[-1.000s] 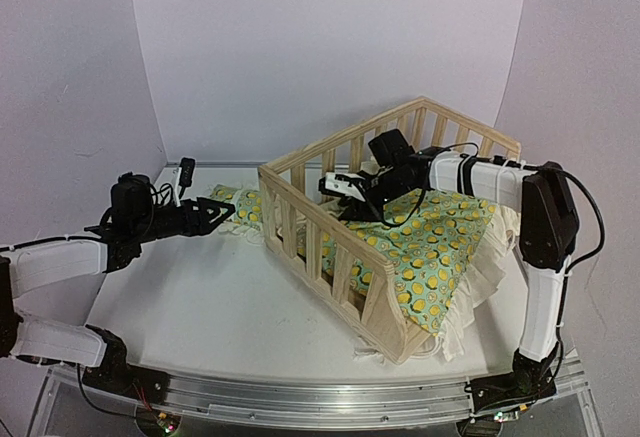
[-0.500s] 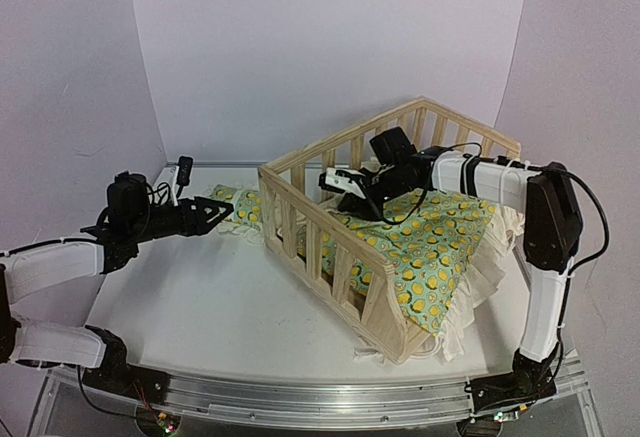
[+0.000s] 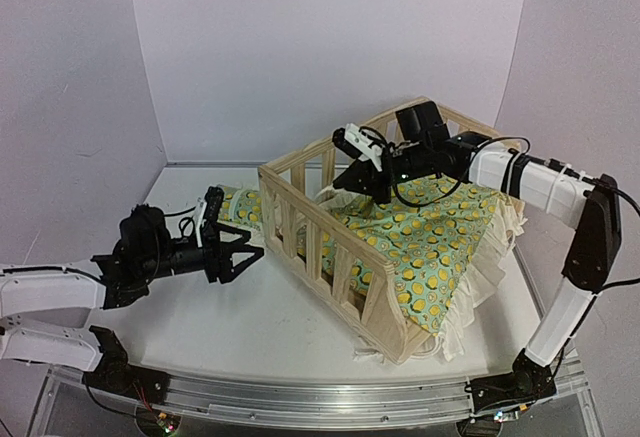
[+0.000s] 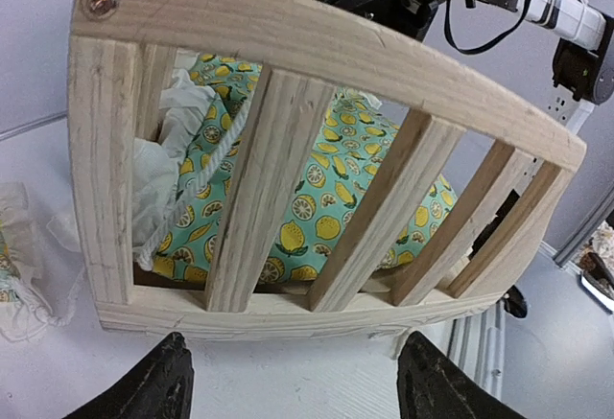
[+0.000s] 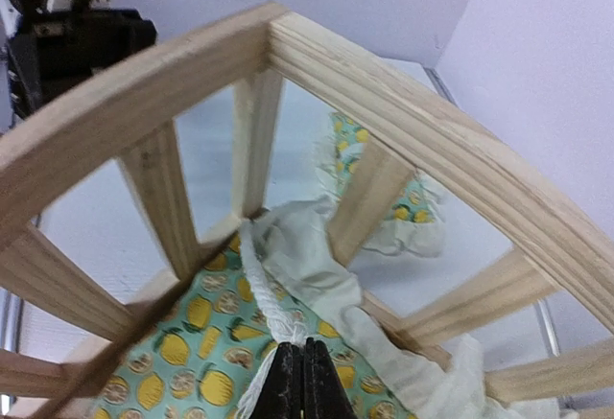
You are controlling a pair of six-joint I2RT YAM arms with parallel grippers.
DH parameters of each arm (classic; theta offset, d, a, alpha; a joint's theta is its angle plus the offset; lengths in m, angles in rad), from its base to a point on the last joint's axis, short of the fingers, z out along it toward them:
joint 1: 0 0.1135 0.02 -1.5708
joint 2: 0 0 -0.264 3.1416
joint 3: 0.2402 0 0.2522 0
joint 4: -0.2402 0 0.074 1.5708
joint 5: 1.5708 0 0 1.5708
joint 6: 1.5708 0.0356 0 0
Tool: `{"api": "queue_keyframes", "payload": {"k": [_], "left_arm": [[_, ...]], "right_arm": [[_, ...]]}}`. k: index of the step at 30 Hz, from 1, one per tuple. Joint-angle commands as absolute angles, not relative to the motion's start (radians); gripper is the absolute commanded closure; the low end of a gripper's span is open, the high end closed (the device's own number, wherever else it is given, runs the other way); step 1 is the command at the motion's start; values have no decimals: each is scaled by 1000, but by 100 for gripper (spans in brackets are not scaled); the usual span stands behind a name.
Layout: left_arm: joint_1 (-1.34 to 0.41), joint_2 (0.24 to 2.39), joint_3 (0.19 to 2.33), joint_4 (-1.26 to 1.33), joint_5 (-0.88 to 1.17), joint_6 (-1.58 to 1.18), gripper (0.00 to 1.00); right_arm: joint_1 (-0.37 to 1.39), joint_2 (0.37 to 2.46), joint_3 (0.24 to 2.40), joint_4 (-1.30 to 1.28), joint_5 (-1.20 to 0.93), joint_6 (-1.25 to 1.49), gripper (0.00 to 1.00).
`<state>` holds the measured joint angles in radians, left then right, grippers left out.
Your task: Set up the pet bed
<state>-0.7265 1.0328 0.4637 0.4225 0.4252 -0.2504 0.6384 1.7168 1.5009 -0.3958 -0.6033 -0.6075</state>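
The pet bed's pale pine slatted frame (image 3: 320, 219) stands mid-table. Its lemon-print cushion (image 3: 430, 237) lies inside and spills its cream ruffle over the low right side. My right gripper (image 3: 342, 183) hovers inside the far left corner. In the right wrist view, this gripper (image 5: 305, 357) is shut on the cushion's white cord (image 5: 273, 314). The small matching pillow (image 3: 235, 207) lies on the table outside the frame's left end. My left gripper (image 3: 245, 247) sits low beside the pillow, off the frame's left end. It stands open (image 4: 297, 385) with nothing between its fingers.
The white table (image 3: 250, 307) ends at an aluminium rail (image 3: 300, 397) along the near edge. Purple walls close in behind and on both sides. The right arm reaches across the frame's back rail (image 3: 450, 117).
My right gripper has shut on the white cord and risen toward the back corner. The left arm has shifted a little but is still beside the pillow.
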Motion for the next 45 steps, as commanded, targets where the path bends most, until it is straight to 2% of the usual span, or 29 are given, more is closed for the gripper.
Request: {"api": "queue_keyframes", "payload": {"k": [1, 3, 9, 13, 22, 31, 35, 39, 45], "left_arm": [[-739, 1000, 315, 752, 298, -143, 28], [-739, 1047, 322, 772, 294, -112, 30], [-741, 1190, 379, 857, 323, -69, 50], [-741, 1232, 360, 947, 276, -24, 53], [-741, 1248, 394, 952, 250, -29, 46], [-741, 1260, 419, 951, 265, -101, 45], [-741, 1254, 418, 951, 251, -130, 44], [-741, 1272, 442, 951, 286, -187, 45], [-740, 1301, 445, 952, 331, -196, 49]], "right_arm": [[679, 1767, 1515, -284, -845, -509, 100], [687, 1817, 1564, -286, -880, -503, 100], [731, 1911, 1621, -280, -877, -506, 100], [741, 1936, 1610, -168, -842, -394, 100], [777, 1968, 1648, -89, -705, -285, 100], [803, 2008, 1720, -74, -580, -90, 100], [811, 1974, 1679, -63, -601, -49, 100], [836, 1931, 1623, -83, -513, -83, 100], [845, 1890, 1598, -170, -649, -169, 100]]}}
